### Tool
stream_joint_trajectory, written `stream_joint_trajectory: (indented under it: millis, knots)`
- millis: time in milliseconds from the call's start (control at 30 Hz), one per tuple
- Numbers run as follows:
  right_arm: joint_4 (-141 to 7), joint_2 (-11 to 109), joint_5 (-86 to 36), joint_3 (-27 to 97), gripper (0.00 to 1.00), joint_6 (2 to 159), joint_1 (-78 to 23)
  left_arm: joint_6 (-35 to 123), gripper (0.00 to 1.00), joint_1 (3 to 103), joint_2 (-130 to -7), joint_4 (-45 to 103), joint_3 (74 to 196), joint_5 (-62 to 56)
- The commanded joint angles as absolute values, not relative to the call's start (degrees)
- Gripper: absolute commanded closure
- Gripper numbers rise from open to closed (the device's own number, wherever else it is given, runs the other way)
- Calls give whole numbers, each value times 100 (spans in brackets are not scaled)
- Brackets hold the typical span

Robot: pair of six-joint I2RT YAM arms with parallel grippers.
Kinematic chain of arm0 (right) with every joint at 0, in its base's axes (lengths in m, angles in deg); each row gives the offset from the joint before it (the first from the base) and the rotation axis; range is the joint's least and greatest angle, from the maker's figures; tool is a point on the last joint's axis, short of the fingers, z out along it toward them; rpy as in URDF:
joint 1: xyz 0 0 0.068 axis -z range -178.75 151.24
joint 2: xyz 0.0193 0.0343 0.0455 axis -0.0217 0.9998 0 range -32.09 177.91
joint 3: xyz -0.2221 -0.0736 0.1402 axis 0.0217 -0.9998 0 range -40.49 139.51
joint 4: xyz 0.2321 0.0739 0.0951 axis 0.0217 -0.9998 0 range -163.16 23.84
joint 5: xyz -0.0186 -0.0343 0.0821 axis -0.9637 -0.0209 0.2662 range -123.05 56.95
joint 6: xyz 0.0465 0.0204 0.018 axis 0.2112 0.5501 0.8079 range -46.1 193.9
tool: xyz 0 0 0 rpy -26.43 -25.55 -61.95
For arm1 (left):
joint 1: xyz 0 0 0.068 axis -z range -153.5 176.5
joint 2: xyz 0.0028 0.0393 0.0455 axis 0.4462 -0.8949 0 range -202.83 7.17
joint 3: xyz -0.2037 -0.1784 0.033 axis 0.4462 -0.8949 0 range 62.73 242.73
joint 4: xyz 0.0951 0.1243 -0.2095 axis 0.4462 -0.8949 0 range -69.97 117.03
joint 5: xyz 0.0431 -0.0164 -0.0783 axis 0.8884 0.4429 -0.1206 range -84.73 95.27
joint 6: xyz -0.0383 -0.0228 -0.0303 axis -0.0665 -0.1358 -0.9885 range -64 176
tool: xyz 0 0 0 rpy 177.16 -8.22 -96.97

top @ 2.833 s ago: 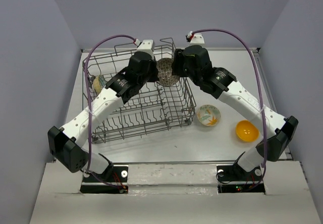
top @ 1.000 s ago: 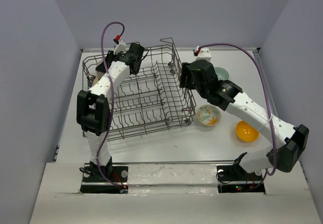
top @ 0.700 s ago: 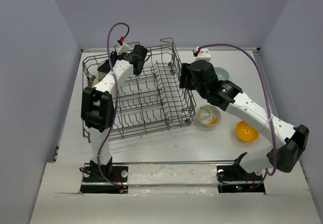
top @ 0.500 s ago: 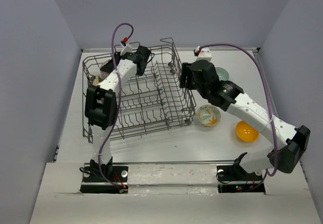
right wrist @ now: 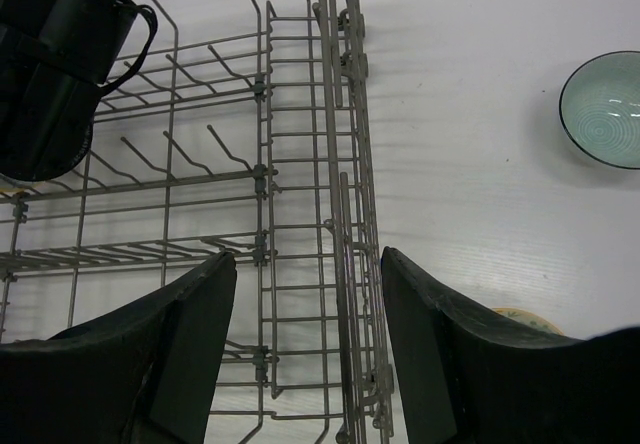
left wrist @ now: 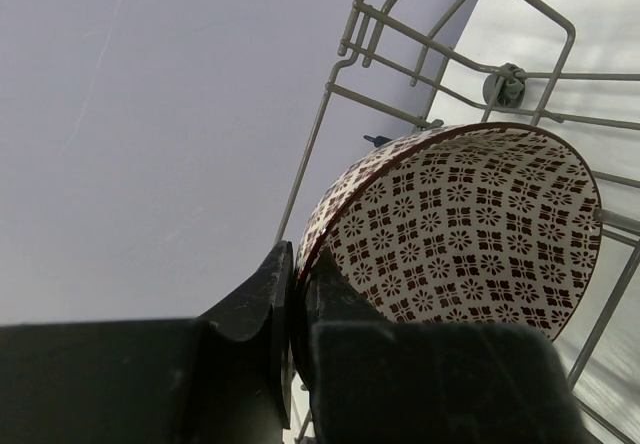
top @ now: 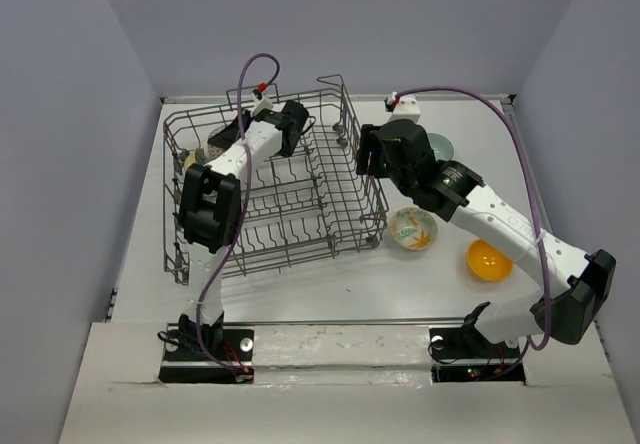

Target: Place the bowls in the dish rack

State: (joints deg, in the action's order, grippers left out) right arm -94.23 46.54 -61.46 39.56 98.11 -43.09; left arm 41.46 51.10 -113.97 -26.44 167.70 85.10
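Left fingers (left wrist: 250, 314) are clamped shut on the rim of the brown-patterned white round bowl (left wrist: 470, 224). The bowl is held on edge, tilted, in the far-left corner of the large grey wire dish rack (top: 381, 204); contact with the tines cannot be told. It lies straight out beyond the fingertips, inside facing the wrist. Judged next: lowered between the tines, then released.

Right fingers (right wrist: 190, 354) are spread wide over the rack's right wall, nothing held. Pale teal bowl (right wrist: 605, 109), leaf-patterned white bowl (top: 412, 229) and plain orange-yellow bowl (top: 489, 259) are left on the white tabletop (top: 330, 284) right of the rack, nearer the right arm.
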Motion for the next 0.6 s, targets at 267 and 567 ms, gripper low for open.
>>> stream_joint_trajectory:
  millis: [267,567]
  knots:
    - [-9129,4420,-6144,3941,35,9833,-4332,3922,98,5278,-11622,-2825,17110,9131]
    - [-9121,4403,-6144,3914,35,9842,-4332,3834,80,5383,-11772,-2913,17145,9131]
